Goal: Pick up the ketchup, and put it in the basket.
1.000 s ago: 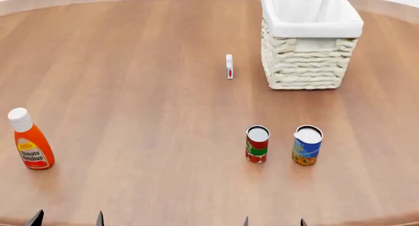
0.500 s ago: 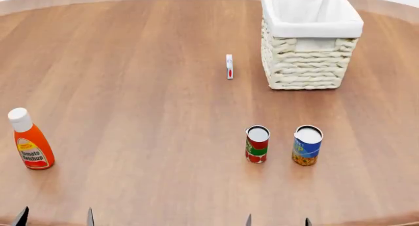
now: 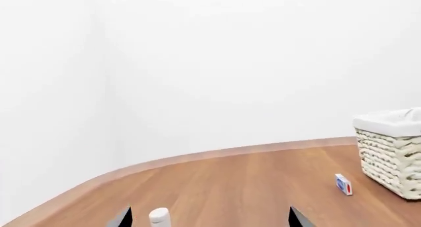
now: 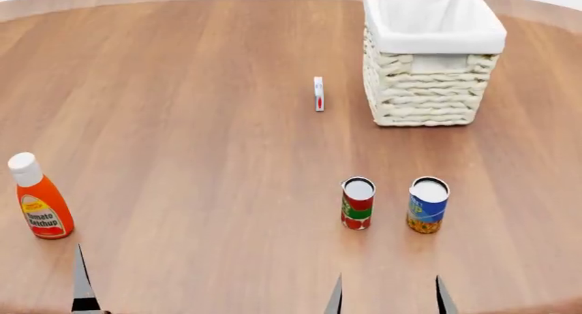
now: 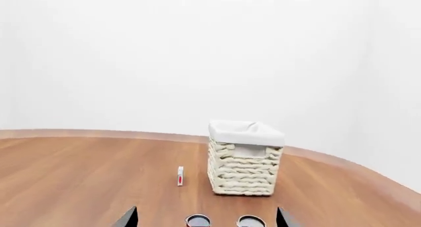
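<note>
So the ketchup (image 4: 38,201) is standing upright at the near left of the table (image 4: 200,123), nothing touching it, and the basket (image 4: 429,62) is sitting way over at the far right. The left gripper (image 3: 209,218) is hovering just near of the bottle, spread wide and holding nothing; the right gripper (image 4: 388,295) is idling open by the two cans (image 4: 393,203). I'd be centring the left fingers on the bottle's fat orange body, not the white cap (image 3: 158,216), and going in level and slow so it isn't getting tipped
</note>
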You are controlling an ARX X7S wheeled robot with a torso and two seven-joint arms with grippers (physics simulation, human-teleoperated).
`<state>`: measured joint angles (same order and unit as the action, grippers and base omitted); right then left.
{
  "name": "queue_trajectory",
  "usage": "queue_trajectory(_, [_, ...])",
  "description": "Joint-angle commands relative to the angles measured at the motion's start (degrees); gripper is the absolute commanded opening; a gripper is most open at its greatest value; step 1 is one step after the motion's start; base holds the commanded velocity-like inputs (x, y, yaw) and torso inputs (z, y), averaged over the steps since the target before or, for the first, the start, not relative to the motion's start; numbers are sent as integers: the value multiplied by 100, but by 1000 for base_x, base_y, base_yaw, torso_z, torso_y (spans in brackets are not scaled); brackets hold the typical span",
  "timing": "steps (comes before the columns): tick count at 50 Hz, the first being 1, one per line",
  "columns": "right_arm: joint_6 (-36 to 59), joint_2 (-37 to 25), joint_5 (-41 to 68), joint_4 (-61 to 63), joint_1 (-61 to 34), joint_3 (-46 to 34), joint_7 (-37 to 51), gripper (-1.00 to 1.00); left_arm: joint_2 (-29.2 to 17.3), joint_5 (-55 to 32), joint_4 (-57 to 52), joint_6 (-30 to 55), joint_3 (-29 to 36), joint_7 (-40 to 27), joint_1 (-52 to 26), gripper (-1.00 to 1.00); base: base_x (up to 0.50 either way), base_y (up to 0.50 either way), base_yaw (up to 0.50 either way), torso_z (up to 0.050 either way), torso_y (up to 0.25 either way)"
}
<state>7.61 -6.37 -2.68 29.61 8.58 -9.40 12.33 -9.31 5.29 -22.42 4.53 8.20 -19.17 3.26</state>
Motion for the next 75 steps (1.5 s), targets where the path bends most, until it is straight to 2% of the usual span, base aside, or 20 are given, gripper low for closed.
queue_trajectory(1, [-286, -37, -398, 109, 80, -59, 63, 100, 27, 48, -382, 108, -91, 133, 36, 100, 500, 0, 0, 0, 0])
queue_trajectory(55, [-130, -269, 52, -240, -125, -171, 398, 100, -216, 55, -242, -53, 155, -106, 21, 100, 496, 0, 0, 0, 0])
queue_trajectory(75, [-264, -403, 158, -266, -94, -305, 374, 100, -266, 34, -238, -1, 230, -168, -18, 100, 0, 0, 91, 0, 0])
